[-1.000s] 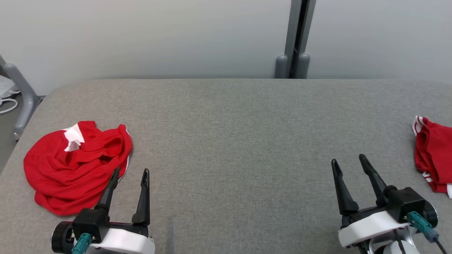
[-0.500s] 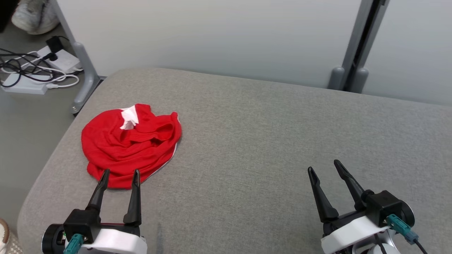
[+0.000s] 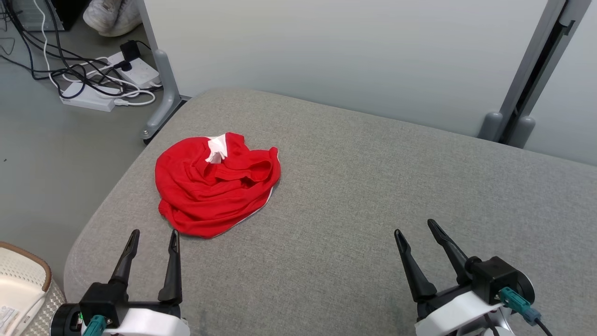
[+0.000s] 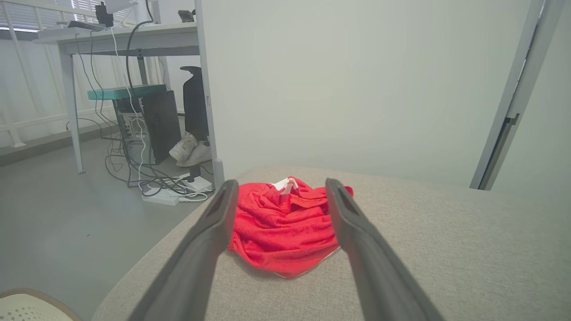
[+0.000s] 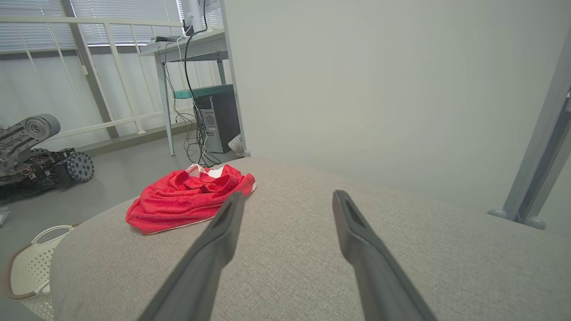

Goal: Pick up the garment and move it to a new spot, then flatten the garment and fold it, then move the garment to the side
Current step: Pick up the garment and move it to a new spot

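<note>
Left hand and right hand spread; red garment lies bunched, its shape hidden in folds.

It looks like a robotics lab in an office space. A desk stands over a PC tower. Cables tangle around power strips on the bare grey floor. Pale partition panels back a grey padded table. A wheeled machine sits near a railing and window blinds.
</note>
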Available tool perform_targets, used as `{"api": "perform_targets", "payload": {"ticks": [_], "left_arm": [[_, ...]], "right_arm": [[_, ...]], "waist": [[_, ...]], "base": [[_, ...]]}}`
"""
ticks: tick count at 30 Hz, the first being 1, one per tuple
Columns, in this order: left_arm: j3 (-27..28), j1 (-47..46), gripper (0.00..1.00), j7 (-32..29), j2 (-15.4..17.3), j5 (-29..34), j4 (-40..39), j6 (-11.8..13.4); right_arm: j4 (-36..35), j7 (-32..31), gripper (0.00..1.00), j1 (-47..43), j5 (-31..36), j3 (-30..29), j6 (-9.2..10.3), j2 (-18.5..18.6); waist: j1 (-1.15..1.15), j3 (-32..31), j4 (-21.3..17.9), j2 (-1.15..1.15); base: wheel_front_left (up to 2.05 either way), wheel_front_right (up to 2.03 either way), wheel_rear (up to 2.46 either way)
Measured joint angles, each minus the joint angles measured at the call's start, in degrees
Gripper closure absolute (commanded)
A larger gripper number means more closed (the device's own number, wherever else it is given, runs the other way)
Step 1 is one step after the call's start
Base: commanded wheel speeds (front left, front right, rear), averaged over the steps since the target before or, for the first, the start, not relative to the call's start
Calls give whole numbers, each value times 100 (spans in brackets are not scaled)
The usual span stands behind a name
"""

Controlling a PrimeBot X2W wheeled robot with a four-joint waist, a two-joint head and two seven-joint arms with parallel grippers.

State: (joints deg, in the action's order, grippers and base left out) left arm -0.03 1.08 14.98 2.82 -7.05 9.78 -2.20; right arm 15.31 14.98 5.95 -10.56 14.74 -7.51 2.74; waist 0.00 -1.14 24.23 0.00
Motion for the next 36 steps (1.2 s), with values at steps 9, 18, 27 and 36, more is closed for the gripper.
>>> {"api": "perform_targets", "payload": {"ticks": [9, 18, 27, 36], "left_arm": [[3, 21, 0, 0, -1, 8, -5, 0], [68, 4, 0, 1, -1, -204, 15, 24], [202, -555, 0, 1, 36, -211, 396, -137], [256, -1987, 0, -600, 555, -408, 1467, -341]], "right_arm": [[5, 0, 0, 0, -35, -12, 0, 1], [-7, 0, 0, 44, -243, -66, 0, 3], [-208, 0, 0, 459, 69, -98, 0, -1], [-894, -393, 0, 870, 414, -53, 0, 9]], "waist": [[0, -9, 47, 0], [0, 125, -24, 0], [0, 670, -189, 0], [0, 1482, -436, 0]], "base": [[0, 0, 0], [0, 0, 0], [0, 0, 0], [0, 0, 0]]}}
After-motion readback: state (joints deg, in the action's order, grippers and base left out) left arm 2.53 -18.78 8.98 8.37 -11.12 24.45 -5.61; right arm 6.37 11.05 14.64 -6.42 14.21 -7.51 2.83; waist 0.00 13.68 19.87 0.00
